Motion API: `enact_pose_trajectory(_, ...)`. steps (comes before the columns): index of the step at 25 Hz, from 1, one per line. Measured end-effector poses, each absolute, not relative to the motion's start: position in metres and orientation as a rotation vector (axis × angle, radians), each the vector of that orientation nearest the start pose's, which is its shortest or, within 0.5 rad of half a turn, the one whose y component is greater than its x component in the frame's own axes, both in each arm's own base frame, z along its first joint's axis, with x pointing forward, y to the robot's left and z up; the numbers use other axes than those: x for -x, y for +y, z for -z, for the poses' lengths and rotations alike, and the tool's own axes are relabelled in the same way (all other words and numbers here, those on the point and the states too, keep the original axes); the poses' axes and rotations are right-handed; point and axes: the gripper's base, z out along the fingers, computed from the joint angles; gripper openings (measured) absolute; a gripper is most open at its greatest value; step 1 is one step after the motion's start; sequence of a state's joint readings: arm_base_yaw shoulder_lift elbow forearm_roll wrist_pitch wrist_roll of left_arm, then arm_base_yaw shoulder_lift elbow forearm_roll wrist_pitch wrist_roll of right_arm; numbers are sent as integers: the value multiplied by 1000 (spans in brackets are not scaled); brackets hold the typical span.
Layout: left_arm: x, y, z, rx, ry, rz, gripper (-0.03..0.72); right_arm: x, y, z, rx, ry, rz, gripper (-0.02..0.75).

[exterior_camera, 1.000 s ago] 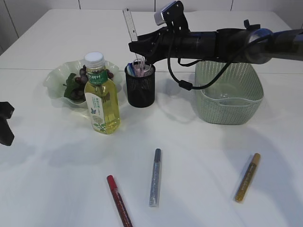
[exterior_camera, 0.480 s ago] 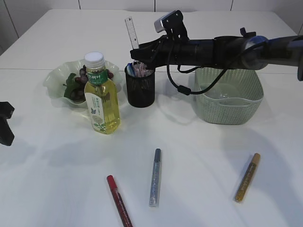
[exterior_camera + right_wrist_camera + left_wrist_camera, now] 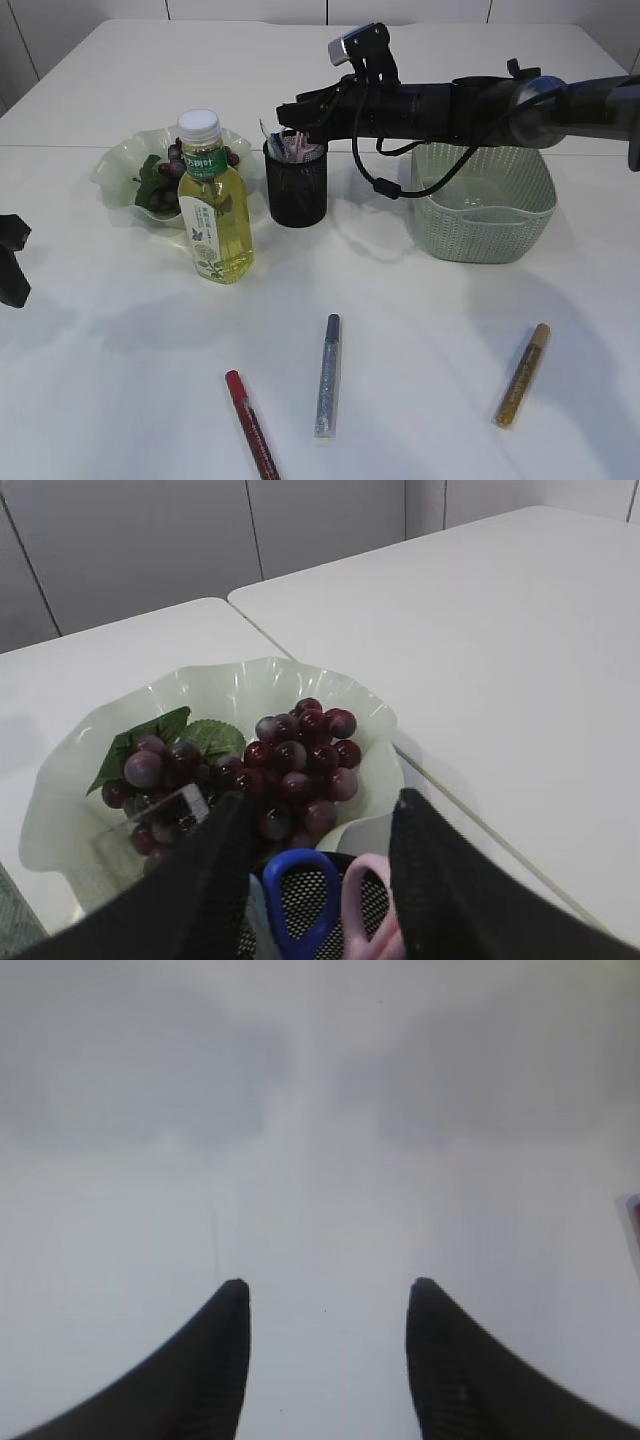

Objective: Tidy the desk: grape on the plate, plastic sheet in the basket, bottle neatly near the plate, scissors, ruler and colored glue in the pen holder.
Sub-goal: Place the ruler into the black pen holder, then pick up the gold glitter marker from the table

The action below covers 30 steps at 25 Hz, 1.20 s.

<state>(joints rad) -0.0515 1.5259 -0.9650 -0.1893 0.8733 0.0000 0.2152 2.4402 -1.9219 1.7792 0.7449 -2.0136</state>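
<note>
Exterior view puts the three colored glue pens (image 3: 328,376) along the tabletop's near edge, long axes running roughly near-to-far, well apart from the right pincer (image 3: 290,112), released above the pen holder (image 3: 296,184); the left pincer (image 3: 325,1360), also released, looks nearer.

The table (image 3: 420,380) is white, and on it lie a red glue pen (image 3: 250,424), a silver glitter one (image 3: 327,375) and a gold one (image 3: 524,374). The bottle (image 3: 214,205) holds yellow liquid under a white cap and a green-and-white label, beside a pale green wavy plate (image 3: 240,695) of dark red grapes (image 3: 290,765) with green leaves. The pen holder (image 3: 296,187) is black mesh, the scissors (image 3: 330,900) in it have blue and pink handles, the basket (image 3: 484,215) is a pale grey-green weave, and something clear inside it is perhaps the plastic sheet.
</note>
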Motion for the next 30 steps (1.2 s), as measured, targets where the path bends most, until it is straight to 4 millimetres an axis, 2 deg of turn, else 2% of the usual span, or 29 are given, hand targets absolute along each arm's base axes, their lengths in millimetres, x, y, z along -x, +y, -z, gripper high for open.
enact_pose_trajectory(6,-279,-28,-224,79,2912,240,370,-519,175,-174,768,1643,-741,374)
enact_pose_trajectory(9,-279,-28,-224,79,2912,240,369,-518,173,-186,714,1702,-759,375)
enact_pose_trajectory(12,-278,-28,-224,78,2916,240,369,-511,168,-208,726,1802,-725,375)
enact_pose_trajectory(17,-278,-28,-224,78,2916,240,369,-482,159,-264,708,2045,-739,376)
enact_pose_trajectory(21,-278,-28,-224,78,2916,240,369,-450,154,-302,736,2222,-669,376)
enact_pose_trajectory(23,-278,-28,-224,78,2916,240,368,-437,151,-313,737,2301,-662,375)
enact_pose_trajectory(26,-278,-28,-224,78,2916,240,367,-423,143,-318,722,2445,-621,375)
enact_pose_trajectory(30,-279,-28,-224,80,2909,242,366,-409,131,-310,652,2645,-528,374)
